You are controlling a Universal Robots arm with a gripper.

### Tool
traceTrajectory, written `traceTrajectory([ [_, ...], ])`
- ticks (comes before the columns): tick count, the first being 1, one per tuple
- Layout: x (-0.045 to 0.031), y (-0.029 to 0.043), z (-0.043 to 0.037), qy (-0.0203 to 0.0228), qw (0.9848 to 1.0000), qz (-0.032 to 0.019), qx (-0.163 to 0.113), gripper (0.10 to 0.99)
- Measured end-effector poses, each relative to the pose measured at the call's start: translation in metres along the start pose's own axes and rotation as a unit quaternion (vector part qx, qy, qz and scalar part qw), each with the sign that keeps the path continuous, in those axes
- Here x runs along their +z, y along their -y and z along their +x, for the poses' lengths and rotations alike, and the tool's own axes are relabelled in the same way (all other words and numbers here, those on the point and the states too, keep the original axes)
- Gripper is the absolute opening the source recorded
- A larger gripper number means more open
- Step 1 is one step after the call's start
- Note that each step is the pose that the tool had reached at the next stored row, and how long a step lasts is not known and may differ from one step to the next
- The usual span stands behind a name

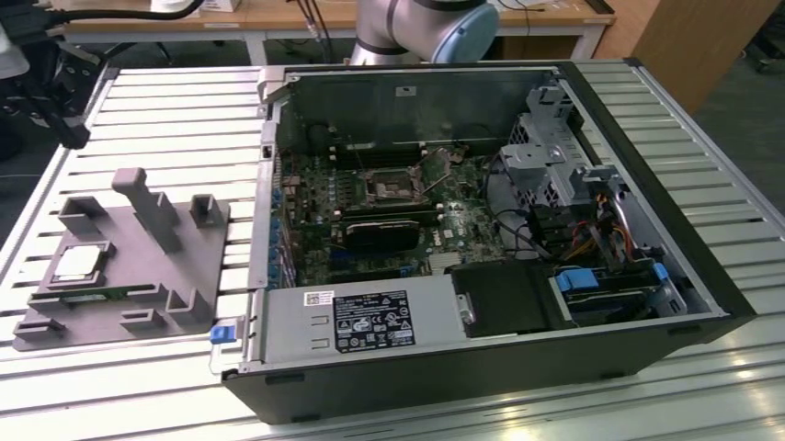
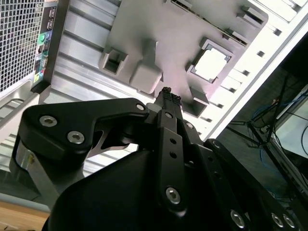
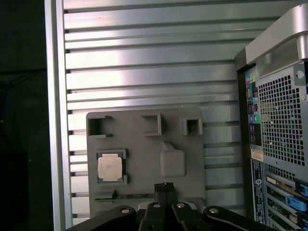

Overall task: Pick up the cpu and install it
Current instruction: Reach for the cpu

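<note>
A slatted metal table (image 1: 147,101) carries an open computer case (image 1: 405,395) and, beside it, a grey holder plate (image 3: 139,144) with raised blocks. The gripper (image 3: 164,186) hangs well above that plate. In both wrist views its fingertips look pressed together with nothing between them. Almost straight beneath it stands a grey block (image 3: 172,162). The cpu (image 3: 110,168) lies flat in its square pocket on the plate, lower than the fingertips and off to the side away from the case. It is well apart from them and untouched. The empty socket (image 1: 390,191) sits inside the case, on the gripper's other side. The step in hand looks like the approach for the pick. To do it well, the tips should be centred over the chip rather than the block and spread wider than the chip. They should stay square to two opposite edges so they slip between the pocket's corner walls. The hold should be light and level, so the chip lifts straight out without tilting or scraping.
</note>
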State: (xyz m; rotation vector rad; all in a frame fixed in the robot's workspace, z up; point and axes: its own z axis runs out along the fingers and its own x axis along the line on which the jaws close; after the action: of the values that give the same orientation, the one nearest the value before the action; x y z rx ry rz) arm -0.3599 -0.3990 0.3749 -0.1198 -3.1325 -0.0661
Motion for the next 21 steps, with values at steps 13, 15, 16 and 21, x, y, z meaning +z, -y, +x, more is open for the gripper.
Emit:
traceTrajectory([
  [13,0.0076,0.0046,0.0331,-0.004,1.0,0.0005,0.0,0.106],
  [15,0.0083,0.0052,0.0405,-0.0043,1.0,0.0005,0.0,0.106],
  [16,0.0087,0.0055,0.0441,-0.0044,1.0,0.0005,0.0,0.106],
  [21,0.01,0.0068,0.061,-0.0049,1.0,0.0006,0.0,0.106],
])
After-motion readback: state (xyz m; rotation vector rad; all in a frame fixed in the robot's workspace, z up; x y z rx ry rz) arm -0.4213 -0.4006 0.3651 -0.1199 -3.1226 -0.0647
